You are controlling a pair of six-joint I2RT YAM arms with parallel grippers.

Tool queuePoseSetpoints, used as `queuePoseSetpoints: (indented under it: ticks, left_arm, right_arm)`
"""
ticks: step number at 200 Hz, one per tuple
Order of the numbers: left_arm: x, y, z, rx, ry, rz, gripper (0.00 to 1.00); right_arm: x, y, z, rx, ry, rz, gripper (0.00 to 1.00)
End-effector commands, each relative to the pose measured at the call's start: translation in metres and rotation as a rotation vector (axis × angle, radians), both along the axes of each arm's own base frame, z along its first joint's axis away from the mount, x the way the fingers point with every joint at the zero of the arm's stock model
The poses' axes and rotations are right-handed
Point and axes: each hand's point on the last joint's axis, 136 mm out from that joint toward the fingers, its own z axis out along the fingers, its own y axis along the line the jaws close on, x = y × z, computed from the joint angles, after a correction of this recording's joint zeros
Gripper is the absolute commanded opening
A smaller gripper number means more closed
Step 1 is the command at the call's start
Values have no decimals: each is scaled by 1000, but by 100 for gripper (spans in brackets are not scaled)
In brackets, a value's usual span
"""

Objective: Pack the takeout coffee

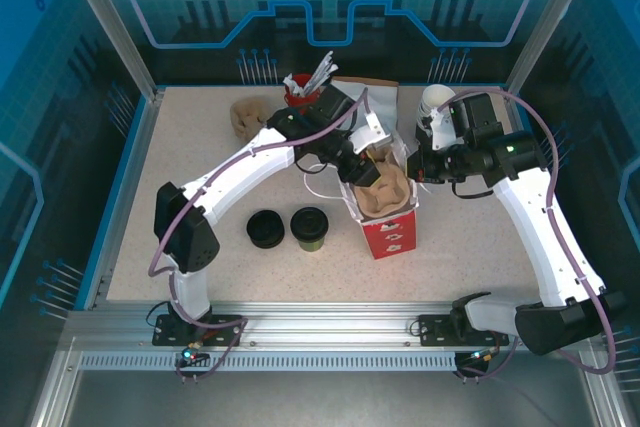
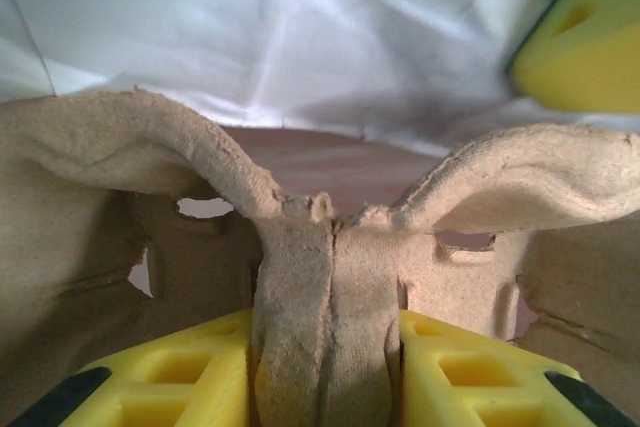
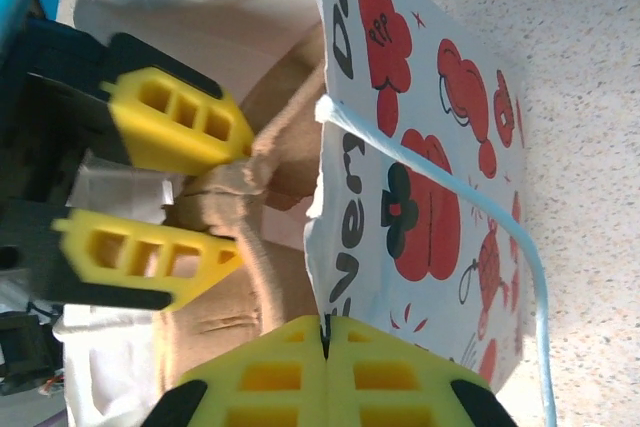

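Observation:
The takeout coffee [image 1: 310,228], an olive-green cup with a black lid, stands on the table left of the red and white paper bag [image 1: 388,232]. A brown pulp cup carrier [image 1: 385,194] sits in the bag's mouth. My left gripper [image 1: 362,169] is shut on the carrier's central ridge [image 2: 325,287], its yellow fingers [image 2: 180,372] pressing both sides. The right gripper [image 3: 325,332] is pinched shut on the bag's rim [image 3: 330,197], at the bag's right side [image 1: 418,169]. In the right wrist view the left gripper [image 3: 225,202] holds the carrier [image 3: 285,87] inside the bag [image 3: 430,177].
A black stack of lids [image 1: 266,229] stands beside the coffee. At the back are a second pulp carrier [image 1: 245,115], a red holder with sticks [image 1: 298,89], a white paper bag [image 1: 368,92] and a stack of white cups [image 1: 435,102]. Walls enclose the table.

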Motion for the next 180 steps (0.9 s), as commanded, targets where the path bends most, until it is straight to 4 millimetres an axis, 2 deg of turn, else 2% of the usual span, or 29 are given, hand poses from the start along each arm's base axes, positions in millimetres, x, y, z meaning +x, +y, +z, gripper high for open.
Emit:
queuePoseSetpoints:
  ticks: [1, 22, 73, 122, 180]
  left_arm:
    - [1, -4, -17, 38, -54, -33, 36]
    - [3, -6, -23, 54, -68, -28, 36]
    - [3, -19, -22, 35, -134, -6, 36]
    - [4, -25, -43, 9, -124, 6, 38]
    - [6, -31, -60, 22, -106, -6, 38]
  right_arm:
    - [-6, 9, 7, 57, -2, 9, 0]
    - [-5, 10, 8, 75, 6, -5, 0]
    - [-7, 15, 4, 148, 47, -63, 0]
    - [-10, 14, -1, 178, 51, -95, 0]
    - [-8, 8, -1, 179, 48, -104, 0]
